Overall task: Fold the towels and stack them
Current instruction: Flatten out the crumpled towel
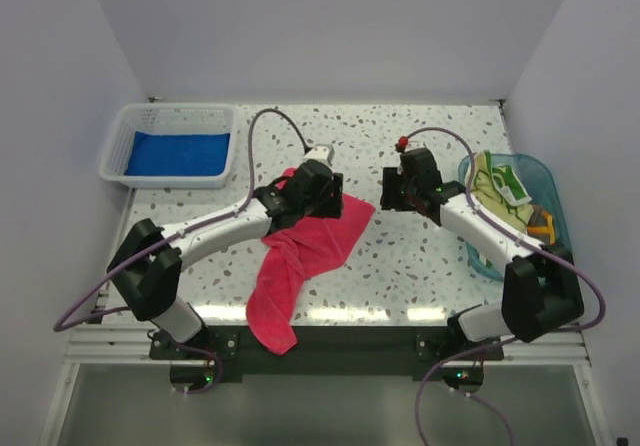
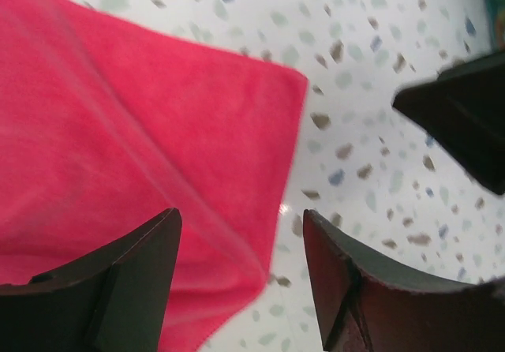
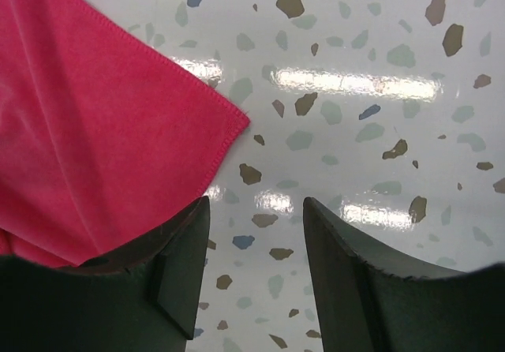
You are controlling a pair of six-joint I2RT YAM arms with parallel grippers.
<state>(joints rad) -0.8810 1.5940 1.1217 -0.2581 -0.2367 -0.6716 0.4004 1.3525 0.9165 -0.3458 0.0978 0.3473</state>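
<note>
A pink towel (image 1: 300, 251) lies crumpled on the speckled table, its lower end hanging over the near edge. My left gripper (image 1: 332, 198) is open just above its upper right part; in the left wrist view the towel (image 2: 134, 147) lies under and between the fingers (image 2: 126, 281). My right gripper (image 1: 388, 192) is open and empty over bare table, just right of the towel's corner (image 3: 95, 131). A blue towel (image 1: 182, 152) lies folded in the white basket. A green and yellow towel (image 1: 498, 184) and a dark one with orange trim (image 1: 541, 224) sit in the blue tub.
The white slotted basket (image 1: 121, 144) stands at the back left. The clear blue tub (image 1: 541, 174) stands at the right edge. White walls close in the table on three sides. The other arm's dark gripper (image 2: 465, 115) shows at the right of the left wrist view.
</note>
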